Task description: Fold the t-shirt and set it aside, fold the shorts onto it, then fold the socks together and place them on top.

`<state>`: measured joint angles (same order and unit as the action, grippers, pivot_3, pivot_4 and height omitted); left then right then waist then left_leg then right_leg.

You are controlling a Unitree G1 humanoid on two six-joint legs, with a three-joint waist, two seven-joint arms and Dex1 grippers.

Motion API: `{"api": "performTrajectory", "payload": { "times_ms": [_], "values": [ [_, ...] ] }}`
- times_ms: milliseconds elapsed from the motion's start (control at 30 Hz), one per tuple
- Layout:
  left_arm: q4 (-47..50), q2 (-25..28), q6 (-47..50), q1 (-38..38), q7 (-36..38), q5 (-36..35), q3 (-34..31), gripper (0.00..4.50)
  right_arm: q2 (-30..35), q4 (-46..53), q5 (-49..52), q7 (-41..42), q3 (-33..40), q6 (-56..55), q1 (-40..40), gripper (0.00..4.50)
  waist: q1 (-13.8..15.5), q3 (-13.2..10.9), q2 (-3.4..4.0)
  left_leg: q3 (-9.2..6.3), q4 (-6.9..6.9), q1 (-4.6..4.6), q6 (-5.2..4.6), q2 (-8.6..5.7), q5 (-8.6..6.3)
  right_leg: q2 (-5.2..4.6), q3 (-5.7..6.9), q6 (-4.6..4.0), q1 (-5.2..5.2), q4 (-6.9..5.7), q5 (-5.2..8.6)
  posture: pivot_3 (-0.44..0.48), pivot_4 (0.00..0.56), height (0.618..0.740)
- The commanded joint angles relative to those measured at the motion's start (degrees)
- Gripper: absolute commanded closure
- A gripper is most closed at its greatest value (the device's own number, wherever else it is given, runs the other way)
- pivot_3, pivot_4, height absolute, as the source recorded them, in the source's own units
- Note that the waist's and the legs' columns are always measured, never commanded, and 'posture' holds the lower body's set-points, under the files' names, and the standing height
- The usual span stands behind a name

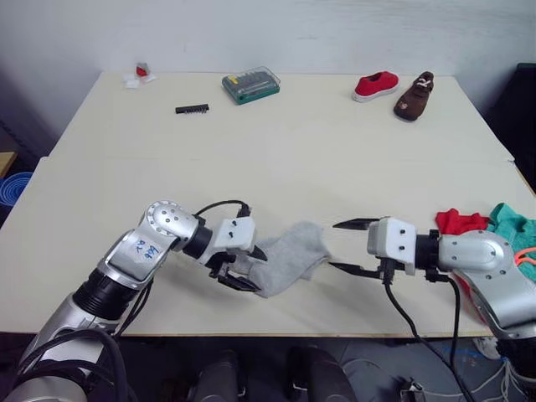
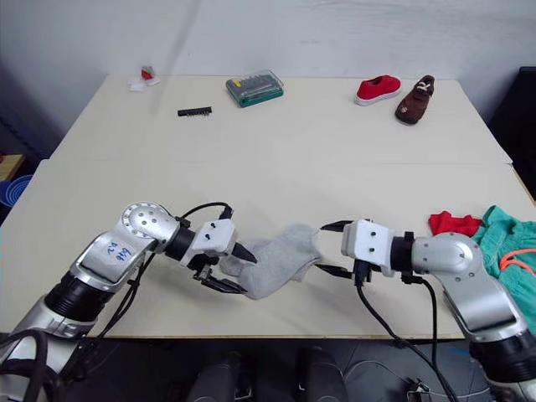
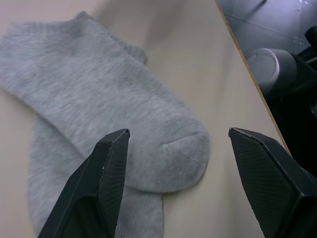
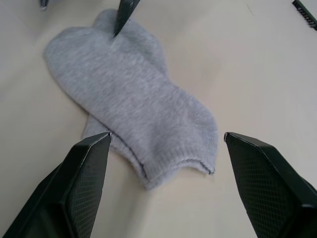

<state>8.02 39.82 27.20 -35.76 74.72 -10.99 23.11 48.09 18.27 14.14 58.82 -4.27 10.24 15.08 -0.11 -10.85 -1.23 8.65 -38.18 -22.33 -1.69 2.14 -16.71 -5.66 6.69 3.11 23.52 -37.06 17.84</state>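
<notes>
A: Where are the socks (image 1: 289, 255) lying?

B: They are lying one on top of the other, near the front edge of the table (image 1: 276, 142), between the two grippers.

A: What is the left gripper (image 1: 244, 270) doing?

B: It is sitting at the toe end with its fingers wide apart.

A: And the right gripper (image 1: 345, 245)?

B: It is sitting just beside the cuff end, fingers apart too, holding nothing.

A: Where are the other clothes?

B: The t-shirt (image 1: 459, 221) and the shorts (image 1: 512, 222) are lying together by the right edge.
</notes>
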Motion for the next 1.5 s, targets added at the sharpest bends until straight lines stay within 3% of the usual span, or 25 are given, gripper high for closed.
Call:
{"api": "performTrajectory", "payload": {
  "times_ms": [33,300,433,533,833,1300,1400,1500],
  "values": [
    [-0.96,-0.26,-1.73,-0.63,0.93,0.9,0.69,2.05,-1.57,-4.1,-0.77,0.97,-2.08,1.5,4.72,0.8,-0.19,0.0,0.0,0.0,0.0,0.0,0.0,0.0,0.0,0.01,0.0,0.0,0.0,-0.01,0.0,0.0,0.15,0.74],
    [-2.84,-0.94,-2.99,-0.44,1.35,2.88,1.91,4.48,-8.23,-14.54,-1.66,1.95,-7.69,10.96,16.89,0.8,-0.14,0.0,0.0,0.01,0.0,-0.03,0.0,0.0,0.02,0.0,0.0,-0.01,0.05,-0.04,0.01,0.0,0.15,0.74],
    [-2.67,-0.98,-2.56,-0.1,1.23,3.16,1.83,4.48,-10.48,-20.01,-5.15,1.48,-12.26,15.54,19.64,0.8,-0.15,0.0,0.0,0.01,0.0,-0.06,0.0,0.01,0.02,0.0,0.01,-0.01,0.07,-0.03,0.01,0.0,0.15,0.74],
    [-2.39,-1.1,-2.35,0.15,1.01,3.34,1.74,4.5,-12.25,-23.16,-6.66,-0.36,-12.66,16.34,20.32,1.43,-0.1,0.0,0.0,0.01,-0.02,-0.08,-0.01,0.0,0.02,-0.02,0.02,-0.01,0.08,-0.03,0.01,0.0,0.15,0.74],
    [-3.4,-1.15,-2.91,0.64,0.11,3.82,1.19,4.5,-12.88,-20.71,-5.77,1.11,-12.54,17.5,18.84,4.45,-0.23,0.0,0.01,0.01,-0.01,-0.06,-0.01,0.01,0.03,-0.01,0.02,-0.01,0.07,-0.05,0.01,0.0,0.15,0.74],
    [-2.31,-2.62,-2.88,1.36,-1.94,3.11,0.3,4.5,-11.54,-17.77,-6.41,0.87,-11.92,18.09,18.16,4.48,-0.17,0.0,0.01,0.0,-0.01,-0.07,-0.01,0.0,0.03,-0.02,0.02,-0.01,0.08,-0.04,0.01,0.0,0.15,0.74],
    [-2.27,-3.39,-3.27,0.86,-2.75,2.58,-0.68,3.93,-11.29,-17.41,-6.63,0.88,-12.17,17.88,17.82,4.5,-0.16,0.0,0.0,0.0,-0.01,-0.07,-0.01,0.01,0.02,-0.02,0.02,-0.01,0.08,-0.04,0.01,0.0,0.15,0.74],
    [-1.89,-4.16,-4.29,0.41,-3.05,0.95,-2.98,2.96,-11.16,-17.19,-6.61,1.01,-12.19,17.99,17.79,4.5,-0.21,0.0,0.01,0.0,0.0,-0.07,-0.01,0.01,0.02,-0.02,0.02,-0.01,0.08,-0.04,0.01,0.0,0.15,0.74]
  ]
}}
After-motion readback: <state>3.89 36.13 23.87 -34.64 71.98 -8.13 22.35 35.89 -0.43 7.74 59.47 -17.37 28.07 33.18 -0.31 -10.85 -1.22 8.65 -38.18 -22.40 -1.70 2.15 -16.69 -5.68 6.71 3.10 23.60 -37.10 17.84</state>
